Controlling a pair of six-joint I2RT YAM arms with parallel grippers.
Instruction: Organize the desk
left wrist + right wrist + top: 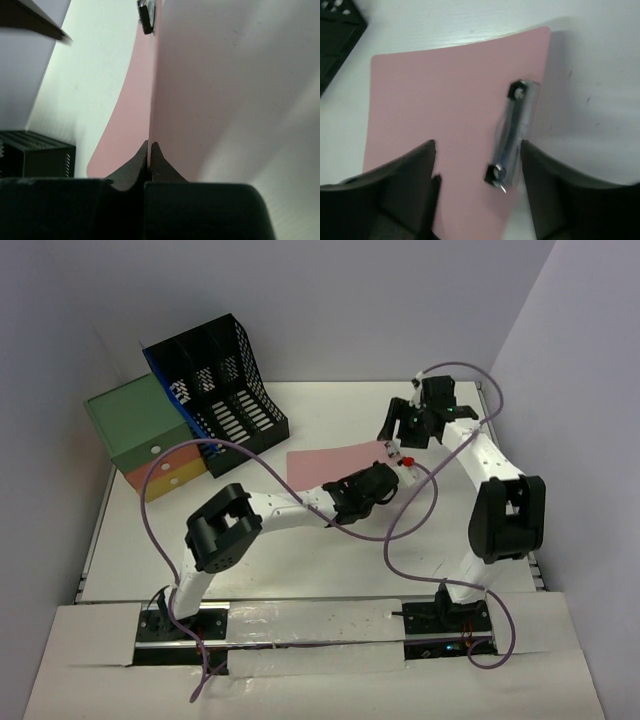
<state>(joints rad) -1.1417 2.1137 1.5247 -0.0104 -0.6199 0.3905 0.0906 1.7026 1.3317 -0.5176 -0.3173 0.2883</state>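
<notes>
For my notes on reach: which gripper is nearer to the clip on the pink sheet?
Right. The right gripper hangs open just over the clip; the left gripper is shut on the sheet, farther along it.

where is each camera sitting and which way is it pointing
top external: fixed above and behind the arms, looking down over the desk; both arms show whole, left gripper and right gripper at the pink sheet.
left wrist: on the left arm, looking along its shut fingers at the sheet's edge.
right wrist: on the right arm, looking down between its open fingers at the sheet and metal clip.
shared: both wrist views, and the top one, show the pink sheet.
</notes>
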